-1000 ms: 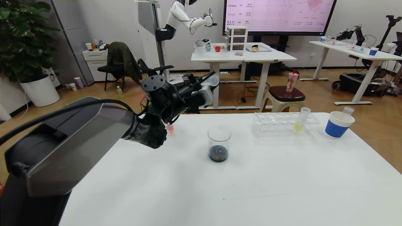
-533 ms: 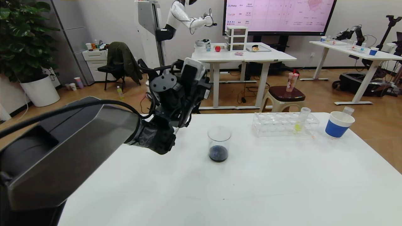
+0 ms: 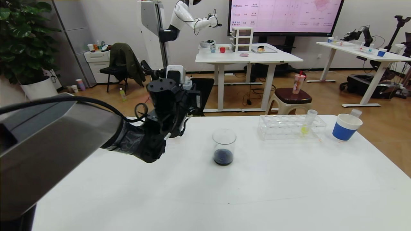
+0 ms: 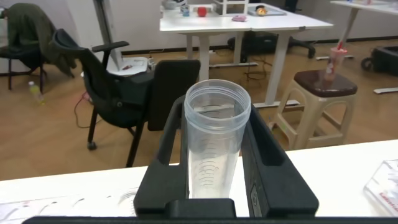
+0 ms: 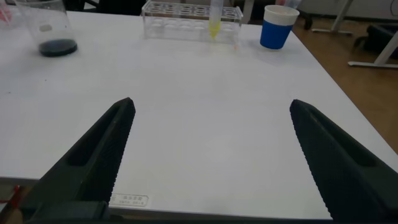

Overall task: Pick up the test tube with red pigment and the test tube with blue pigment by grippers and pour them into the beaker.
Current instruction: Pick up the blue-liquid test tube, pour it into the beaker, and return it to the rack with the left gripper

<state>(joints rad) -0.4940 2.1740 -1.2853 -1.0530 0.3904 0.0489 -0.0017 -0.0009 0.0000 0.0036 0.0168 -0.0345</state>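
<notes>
My left gripper [image 3: 184, 85] is shut on an empty clear test tube [image 4: 216, 143] and holds it upright, mouth up, above the table's far left part, left of the beaker. Its rim also shows in the head view [image 3: 187, 84]. The beaker [image 3: 224, 147] stands mid-table with dark blue-purple liquid at its bottom; it also shows in the right wrist view [image 5: 50, 28]. A tube with red liquid shows at the far left edge of the right wrist view; no tube with blue liquid shows. My right gripper [image 5: 211, 106] is open and empty, low over the near table; it is out of the head view.
A clear tube rack [image 3: 282, 126] at the far right holds a yellow-green tube [image 3: 305, 123]. A blue paper cup [image 3: 345, 128] with a clear tube in it stands beside the rack. The table edge [image 3: 224, 116] runs behind the beaker.
My left gripper turned the tube from tilted toward the beaker to upright and drew back to the left, away from the beaker. The beaker's liquid has settled.
</notes>
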